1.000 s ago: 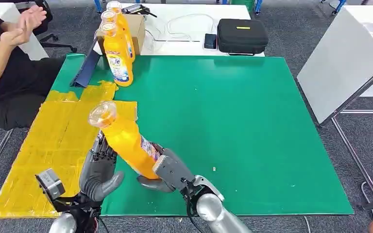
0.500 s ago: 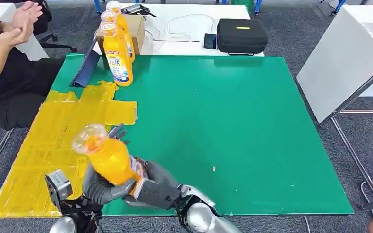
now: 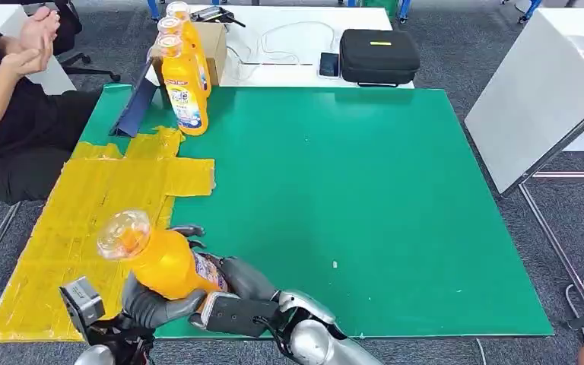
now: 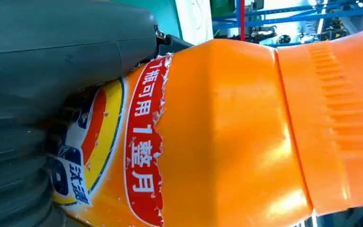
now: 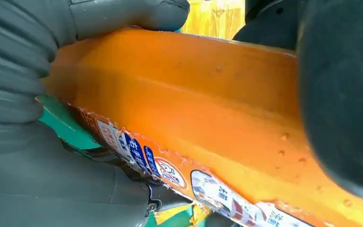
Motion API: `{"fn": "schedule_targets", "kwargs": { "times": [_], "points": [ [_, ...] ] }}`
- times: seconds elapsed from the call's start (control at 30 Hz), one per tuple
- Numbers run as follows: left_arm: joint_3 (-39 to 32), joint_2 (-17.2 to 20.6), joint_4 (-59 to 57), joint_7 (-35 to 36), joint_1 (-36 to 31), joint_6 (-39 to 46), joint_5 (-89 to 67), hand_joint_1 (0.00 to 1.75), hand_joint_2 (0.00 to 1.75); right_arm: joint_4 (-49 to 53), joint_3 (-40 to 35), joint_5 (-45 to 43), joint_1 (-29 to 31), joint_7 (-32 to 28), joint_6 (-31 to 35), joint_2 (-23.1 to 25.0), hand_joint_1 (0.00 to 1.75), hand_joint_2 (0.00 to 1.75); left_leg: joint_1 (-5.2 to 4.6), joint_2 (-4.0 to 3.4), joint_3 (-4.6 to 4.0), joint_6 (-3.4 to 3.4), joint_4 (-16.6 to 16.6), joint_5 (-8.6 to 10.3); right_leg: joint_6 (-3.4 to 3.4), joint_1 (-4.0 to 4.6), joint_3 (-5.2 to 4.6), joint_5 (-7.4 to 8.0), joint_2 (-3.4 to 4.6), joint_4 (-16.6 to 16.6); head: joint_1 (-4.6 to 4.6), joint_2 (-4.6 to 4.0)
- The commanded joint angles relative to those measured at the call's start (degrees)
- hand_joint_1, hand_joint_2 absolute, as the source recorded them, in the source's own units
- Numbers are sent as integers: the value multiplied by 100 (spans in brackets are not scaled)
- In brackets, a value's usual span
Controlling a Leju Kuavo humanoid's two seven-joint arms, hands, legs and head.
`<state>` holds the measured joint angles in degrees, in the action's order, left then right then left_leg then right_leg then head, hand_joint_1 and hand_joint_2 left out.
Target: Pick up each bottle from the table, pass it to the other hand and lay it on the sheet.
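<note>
An orange bottle [image 3: 163, 262] with a clear cap [image 3: 124, 232] leans to the left above the near-left corner of the green mat [image 3: 334, 198]. My left hand [image 3: 152, 300] wraps its body from the left. My right hand [image 3: 236, 296] holds its lower end from the right. The left wrist view shows the bottle [image 4: 227, 132] against my left hand [image 4: 28, 118]. The right wrist view has my right hand [image 5: 38, 94] around the bottle [image 5: 194, 109]. The yellow sheet [image 3: 84, 213] lies flat just left of the bottle.
Three more orange bottles [image 3: 184, 91] stand at the mat's far-left corner beside a blue stand [image 3: 137, 103] and a cardboard box [image 3: 217, 42]. A black case [image 3: 380, 55] and a phone [image 3: 329, 65] lie behind. A person [image 3: 7, 99] sits at the left. A white table [image 3: 540, 91] is on the right.
Both hands have carried the bottle left and lower, toward the sheet's edge. My left hand, open beside it before, now wraps the bottle.
</note>
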<state>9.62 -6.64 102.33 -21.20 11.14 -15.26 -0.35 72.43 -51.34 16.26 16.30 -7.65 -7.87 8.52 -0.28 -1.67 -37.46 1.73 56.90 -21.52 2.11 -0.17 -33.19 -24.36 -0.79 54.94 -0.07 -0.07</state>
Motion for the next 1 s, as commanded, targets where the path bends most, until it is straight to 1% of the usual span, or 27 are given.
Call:
{"fn": "schedule_targets", "kwargs": {
  "times": [0.03,0.17,0.3,0.33,0.37,0.4,0.43,0.47,0.5,0.57,0.6,0.63,0.67,0.7,0.73,0.77,0.8,0.83,0.9,1.0],
  "points": [
    [68,76,-195,-16,-217,21,-101,175,175,-73,-533,67,21,-46,-50,-149,175,175,3,16,16,-9,-4,-4,-4,0,17,-6,-4,-3,0,0],
    [63,69,-127,-86,-188,43,-137,175,175,-21,-403,87,-78,-6,52,-188,175,175,3,27,30,-14,-1,-11,-7,-2,31,-14,-8,0,0,0],
    [57,76,64,-193,-121,239,-430,175,175,126,-81,274,-315,49,328,-334,175,175,4,23,15,-9,-3,-4,-5,1,19,-8,-10,-4,0,0],
    [40,77,116,-204,-103,331,-560,175,175,215,77,404,-429,82,455,-393,175,175,4,28,25,-12,0,-10,-6,-1,28,-14,-11,-1,-2,0],
    [25,79,164,-218,-80,453,-743,175,175,316,208,566,-537,121,595,-451,173,175,3,26,16,-9,-4,-4,-4,-1,20,-9,-14,-4,2,0],
    [13,83,230,-256,-47,598,-983,175,175,452,364,771,-669,172,734,-526,175,175,4,37,27,-13,0,-11,-6,-2,33,-17,-18,-1,0,0],
    [-27,76,334,-321,16,810,-1297,175,175,687,641,965,-906,244,864,-632,175,175,4,30,18,-9,-2,-6,-4,0,23,-10,-16,-5,0,0],
    [-38,74,386,-322,51,794,-1296,175,175,821,751,1016,-1001,225,824,-713,175,175,3,42,28,-12,-1,-11,-5,-2,34,-18,-23,-4,0,0],
    [-50,73,407,-322,64,781,-1295,175,175,876,811,1043,-1047,206,771,-736,175,175,4,44,20,-9,-3,-7,-4,-1,28,-15,-28,-6,0,0],
    [-50,73,407,-322,64,781,-1295,175,175,876,811,1043,-1047,206,771,-736,175,175,2,23,9,-7,-3,-5,-3,-2,10,-7,-13,-6,-2,0],
    [-57,74,412,-347,72,969,-1570,175,175,942,943,1141,-1153,305,870,-701,166,175,1,31,24,-15,0,-15,-5,-4,25,-16,-14,-1,0,0],
    [-70,81,429,-356,105,1094,-1764,175,175,1055,1082,1289,-1286,383,979,-754,113,175,1,25,14,-12,-5,-8,-3,-3,16,-7,-13,-7,-2,0],
    [-133,82,479,-318,163,1453,-2277,175,175,1442,1415,1491,-1504,523,1174,-973,0,175,0,39,27,-18,-2,-16,-5,-6,30,-18,-21,-3,0,2],
    [-163,99,506,-297,211,1635,-2587,175,175,1776,1753,1504,-1738,524,1188,-1105,0,175,1,39,18,-15,-4,-10,-3,-4,21,-13,-24,-6,0,2],
    [-213,129,510,-333,243,1865,-2936,175,175,2175,2136,1616,-1990,588,1222,-1341,0,175,1,55,27,-17,-1,-16,-5,-5,35,-22,-36,-5,-2,0],
    [-289,111,495,-372,262,2209,-3458,175,175,2446,2501,1566,-2226,560,1217,-1423,0,175,0,53,22,-16,-4,-12,-8,-5,26,-21,-37,-8,-2,0],
    [-319,118,467,-389,261,2356,-3656,175,175,2720,2813,1465,-2453,457,1077,-1524,0,175,0,52,13,-15,-5,-10,-7,-6,18,-18,-38,-8,-2,0],
    [-323,116,464,-398,259,2366,-3667,175,175,2758,2876,1476,-2490,436,1018,-1513,0,175,-4,61,29,-17,-2,-18,-6,-12,35,-26,-39,-5,-2,0],
    [-319,112,453,-402,246,2372,-3674,175,175,2768,2880,1503,-2511,431,997,-1465,0,175,-5,71,10,-13,1,-13,0,-11,20,-22,-50,-2,-2,0],
    [-302,104,445,-404,236,2384,-3685,175,175,2693,2828,1560,-2468,434,979,-1372,0,175,-8,53,7,-16,0,-20,5,-10,23,-14,-20,-2,0,0]
  ]
}}
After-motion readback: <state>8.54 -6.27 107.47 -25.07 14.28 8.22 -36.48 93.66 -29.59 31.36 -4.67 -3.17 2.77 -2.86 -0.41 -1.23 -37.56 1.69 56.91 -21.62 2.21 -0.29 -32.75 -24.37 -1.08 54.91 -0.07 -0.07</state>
